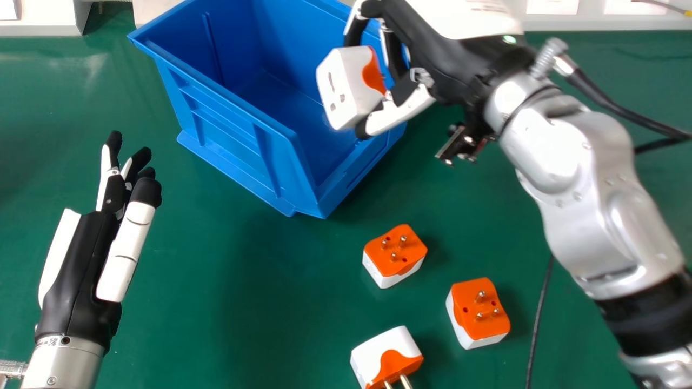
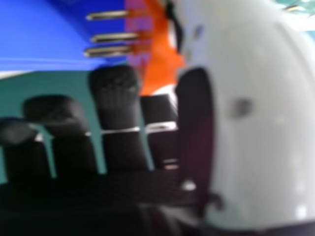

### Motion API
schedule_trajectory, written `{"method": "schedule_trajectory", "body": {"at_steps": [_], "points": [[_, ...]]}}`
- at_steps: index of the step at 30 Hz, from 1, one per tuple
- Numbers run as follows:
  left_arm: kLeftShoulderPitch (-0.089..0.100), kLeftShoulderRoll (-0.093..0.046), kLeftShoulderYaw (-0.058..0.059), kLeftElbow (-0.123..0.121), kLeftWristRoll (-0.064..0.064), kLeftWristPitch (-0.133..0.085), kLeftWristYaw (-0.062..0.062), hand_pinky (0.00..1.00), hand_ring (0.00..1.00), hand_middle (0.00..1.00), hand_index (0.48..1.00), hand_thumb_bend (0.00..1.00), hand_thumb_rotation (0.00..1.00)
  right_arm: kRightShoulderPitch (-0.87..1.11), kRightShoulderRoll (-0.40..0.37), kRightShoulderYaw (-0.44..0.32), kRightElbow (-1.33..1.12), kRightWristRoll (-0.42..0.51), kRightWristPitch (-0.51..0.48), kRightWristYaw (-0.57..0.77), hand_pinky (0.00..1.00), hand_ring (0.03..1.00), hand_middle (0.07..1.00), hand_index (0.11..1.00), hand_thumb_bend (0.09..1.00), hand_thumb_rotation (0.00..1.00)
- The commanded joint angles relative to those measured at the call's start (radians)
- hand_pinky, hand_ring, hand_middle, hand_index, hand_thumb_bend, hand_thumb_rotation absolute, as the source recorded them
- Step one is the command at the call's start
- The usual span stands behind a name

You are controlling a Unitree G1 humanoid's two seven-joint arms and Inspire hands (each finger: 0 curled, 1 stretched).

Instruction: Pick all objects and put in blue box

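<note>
– so, where do we have the right hand (image 1: pixel 403 112)?
– over the blue box (image 1: pixel 230 143), in the head view, pinching a white and orange adapter (image 1: pixel 346 89) between thumb and fingers. from there we see the socket slots on its white face.
– and from the right hand view we get its three metal pins, side by side against the blue. what about our left hand (image 1: pixel 81 270)?
– at the left, fingers straight and slightly spread. nearer us than the box, we have two adapters with pins up, one (image 1: pixel 397 251) closer to the box, another (image 1: pixel 478 310) to its right, and a third adapter (image 1: pixel 384 354) on its side.
– all on a green tabletop (image 1: pixel 259 302), a thin black cable (image 1: pixel 537 319) at right, and a pale ledge (image 1: pixel 605 22) beyond.
</note>
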Motion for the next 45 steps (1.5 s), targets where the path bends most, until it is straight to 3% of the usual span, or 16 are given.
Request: {"method": "schedule_trajectory", "body": {"at_steps": [1,12,13,16,19,25,36,38,41,45], "points": [[0.006,-0.002,0.001,-0.032,0.000,-0.001,0.003,0.91,0.96,0.98,0.995,0.69,1.00,-0.097,0.029,0.008,0.063,-0.020,0.003,-0.045,0.04,0.086,0.167,0.470,0.487,0.14],[0.030,0.004,0.010,-0.052,-0.006,-0.002,-0.006,0.91,0.96,0.98,0.997,0.69,1.00,-0.388,0.172,0.097,0.597,-0.045,0.006,-0.211,0.05,0.102,0.192,0.479,0.491,0.13],[0.034,0.005,0.011,-0.055,-0.008,-0.003,-0.008,0.91,0.96,0.98,0.997,0.69,1.00,-0.411,0.180,0.106,0.644,-0.047,-0.001,-0.228,0.05,0.108,0.247,0.479,0.498,0.11],[0.040,0.007,0.014,-0.055,-0.009,-0.011,-0.010,0.91,0.96,0.98,0.998,0.69,1.00,-0.473,0.206,0.132,0.778,-0.046,-0.017,-0.276,0.05,0.110,0.277,0.477,0.502,0.08],[0.045,0.007,0.016,-0.057,-0.003,-0.018,-0.010,0.91,0.97,0.98,0.999,0.69,1.00,-0.521,0.233,0.152,0.887,-0.042,-0.030,-0.315,0.05,0.107,0.341,0.475,0.511,0.05],[0.057,0.008,0.023,-0.052,-0.005,-0.036,-0.013,0.92,0.97,0.98,0.999,0.70,1.00,-0.573,0.274,0.195,1.042,-0.044,-0.061,-0.389,0.04,0.105,0.380,0.472,0.518,0.03],[0.095,0.000,0.018,-0.122,0.002,-0.014,-0.007,0.92,0.97,0.98,0.998,0.71,1.00,-0.593,0.296,0.228,1.153,-0.036,-0.081,-0.423,0.05,0.100,0.454,0.471,0.529,0.00],[0.102,-0.001,0.017,-0.138,0.004,-0.006,-0.006,0.92,0.97,0.98,0.998,0.71,1.00,-0.592,0.297,0.235,1.155,-0.037,-0.080,-0.423,0.05,0.101,0.440,0.471,0.528,0.00],[0.105,0.000,0.017,-0.138,0.007,-0.007,-0.005,0.92,0.96,0.98,0.997,0.71,1.00,-0.585,0.299,0.245,1.160,-0.038,-0.084,-0.427,0.07,0.115,0.426,0.471,0.527,0.00],[0.120,-0.005,0.013,-0.166,0.014,0.003,0.000,0.91,0.96,0.98,0.995,0.72,1.00,-0.565,0.305,0.253,1.163,-0.035,-0.092,-0.435,0.07,0.118,0.436,0.472,0.528,0.00]]}}
